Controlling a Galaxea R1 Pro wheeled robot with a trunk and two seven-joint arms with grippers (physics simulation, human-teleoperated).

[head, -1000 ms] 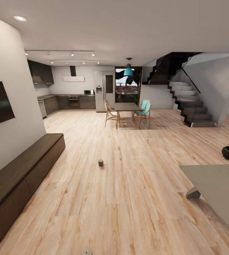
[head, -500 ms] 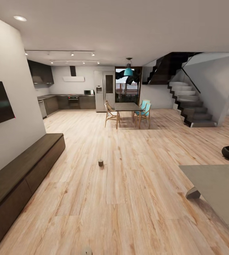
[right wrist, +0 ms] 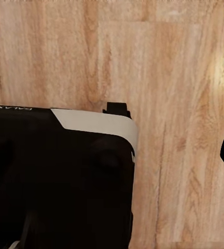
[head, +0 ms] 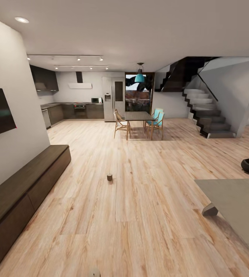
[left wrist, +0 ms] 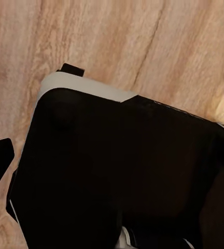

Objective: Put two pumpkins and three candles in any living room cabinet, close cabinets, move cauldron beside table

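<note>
One candle (head: 109, 177) is sitting loose on the floor (head: 139, 215) near the cabinet (head: 28, 184), awaiting pickup; I cannot tell either pincer's state.

Candle (head: 109, 177) upright on floor (head: 147, 215)

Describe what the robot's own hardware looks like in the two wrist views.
Both wrist views show a large glossy black body with rounded corners and a pale grey-white band along its upper edge, above the wooden floor. Small black tabs poke out at the edges. Faint lettering marks the right one; it is too small to read. No cables can be made out, but a dark finger tip shows at the side of each view.
</note>
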